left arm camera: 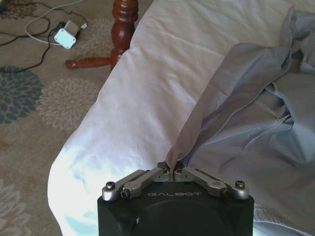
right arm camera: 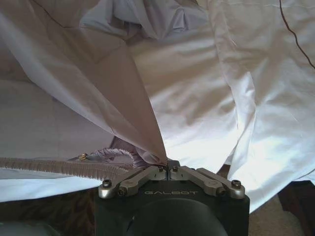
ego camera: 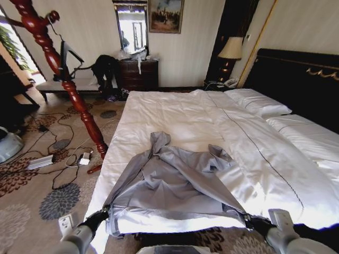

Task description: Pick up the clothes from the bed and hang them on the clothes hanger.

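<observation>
1. Head view: silvery-grey jacket [ego camera: 175,182] lies spread at the foot of the bed [ego camera: 212,121]; left gripper [ego camera: 101,215] and right gripper [ego camera: 249,219] each pinch a hem corner. Wooden pole stand [ego camera: 69,84] stands beside the bed.
2. Left wrist view: fingers [left arm camera: 162,172] clenched on the jacket's edge over the bed.
3. Right wrist view: fingers [right arm camera: 179,169] clenched on the jacket's fabric at the bed's edge.

Place: hotel-type bedroom | showing it: very wide white-sheeted bed [ego camera: 175,114] w/ tall black headboard [ego camera: 296,74] | shaded bedside lamp [ego camera: 230,50] glowing | framed painting [ego camera: 166,15] hanging | floral patterned carpet [ego camera: 32,196]
</observation>
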Tool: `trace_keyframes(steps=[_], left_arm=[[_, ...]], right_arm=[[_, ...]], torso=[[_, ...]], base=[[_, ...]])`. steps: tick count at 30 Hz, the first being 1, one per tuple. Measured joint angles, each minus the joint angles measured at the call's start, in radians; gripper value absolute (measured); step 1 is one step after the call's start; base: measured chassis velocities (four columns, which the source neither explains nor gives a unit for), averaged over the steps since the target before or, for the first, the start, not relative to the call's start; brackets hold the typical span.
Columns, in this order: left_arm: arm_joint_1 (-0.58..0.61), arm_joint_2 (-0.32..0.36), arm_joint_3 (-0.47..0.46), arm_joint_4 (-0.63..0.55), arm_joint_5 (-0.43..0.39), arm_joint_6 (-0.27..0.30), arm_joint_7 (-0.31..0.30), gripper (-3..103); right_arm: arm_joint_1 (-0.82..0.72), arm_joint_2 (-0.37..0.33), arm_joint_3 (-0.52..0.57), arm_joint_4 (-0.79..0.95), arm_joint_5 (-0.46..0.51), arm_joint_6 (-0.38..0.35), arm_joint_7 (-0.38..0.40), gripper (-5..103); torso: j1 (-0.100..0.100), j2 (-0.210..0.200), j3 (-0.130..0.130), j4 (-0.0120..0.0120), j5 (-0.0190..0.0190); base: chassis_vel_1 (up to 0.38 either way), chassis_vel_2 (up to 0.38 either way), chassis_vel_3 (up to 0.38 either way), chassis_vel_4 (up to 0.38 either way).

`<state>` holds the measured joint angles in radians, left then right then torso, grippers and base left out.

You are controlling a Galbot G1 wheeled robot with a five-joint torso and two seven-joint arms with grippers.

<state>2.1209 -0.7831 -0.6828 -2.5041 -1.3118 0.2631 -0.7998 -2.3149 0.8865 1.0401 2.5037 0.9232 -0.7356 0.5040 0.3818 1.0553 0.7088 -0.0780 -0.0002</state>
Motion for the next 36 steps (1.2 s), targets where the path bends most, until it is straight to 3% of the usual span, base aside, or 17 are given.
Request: trace_keyframes(steps=[3,8,20,25,27,30,31,32,33,36], left_arm=[[0.038,-0.006,-0.002,0.001,0.007,0.006,-0.009,0],[0.081,-0.012,-0.005,0.002,0.019,0.015,-0.017,0],[-0.055,-0.030,0.058,0.003,0.001,0.033,-0.030,-1],[-0.063,-0.028,0.047,0.004,0.006,0.052,-0.031,20],[-0.061,-0.027,0.042,0.004,0.018,0.066,-0.031,20],[-0.047,-0.016,0.035,0.004,0.081,0.132,-0.031,36],[-0.039,-0.013,0.035,0.004,0.091,0.155,-0.036,42],[-0.029,-0.010,0.035,0.004,0.097,0.172,-0.037,42],[-0.029,-0.010,0.035,0.004,0.097,0.172,-0.037,42],[0.004,-0.007,0.033,0.004,0.128,0.212,-0.032,58]], right_arm=[[-0.020,0.009,-0.019,-0.001,-0.063,0.000,0.000,0],[-0.015,0.020,-0.041,-0.002,-0.089,0.000,0.004,0],[0.081,0.030,-0.099,-0.014,-0.040,0.000,0.004,0],[0.094,0.026,-0.099,-0.006,0.002,0.000,-0.007,16],[0.094,0.025,-0.097,-0.005,0.003,0.000,-0.008,21],[0.098,0.023,-0.084,-0.011,-0.004,0.000,-0.016,37],[0.099,0.022,-0.079,-0.011,-0.004,0.000,-0.021,37],[0.099,0.023,-0.073,-0.010,0.000,0.000,-0.026,43],[0.099,0.023,-0.073,-0.010,0.000,0.000,-0.026,43],[0.098,0.024,-0.057,-0.006,0.020,0.000,-0.042,60]], torso=[[0.000,0.000,0.000,0.0000,0.0000],[0.000,0.000,0.000,0.0003,0.0003],[0.000,0.000,0.000,0.0000,0.0001],[0.000,0.000,0.000,0.0000,0.0002],[0.000,0.000,0.000,0.0000,0.0001],[0.000,0.000,0.000,0.0000,0.0002],[0.000,0.000,0.000,0.0000,0.0001],[0.000,0.000,0.000,0.0000,0.0001],[0.000,0.000,0.000,0.0000,0.0001],[0.000,0.000,0.000,0.0003,0.0001]], base=[[0.000,0.000,0.000,0.000],[0.000,0.000,0.000,0.000],[0.000,0.000,0.000,0.000],[0.000,0.000,0.000,0.000],[0.000,0.000,0.000,0.000],[0.000,0.000,0.000,0.000],[0.000,0.000,0.000,0.000],[0.000,0.000,0.000,0.000],[0.000,0.000,0.000,0.000],[0.000,0.000,0.000,0.000]])
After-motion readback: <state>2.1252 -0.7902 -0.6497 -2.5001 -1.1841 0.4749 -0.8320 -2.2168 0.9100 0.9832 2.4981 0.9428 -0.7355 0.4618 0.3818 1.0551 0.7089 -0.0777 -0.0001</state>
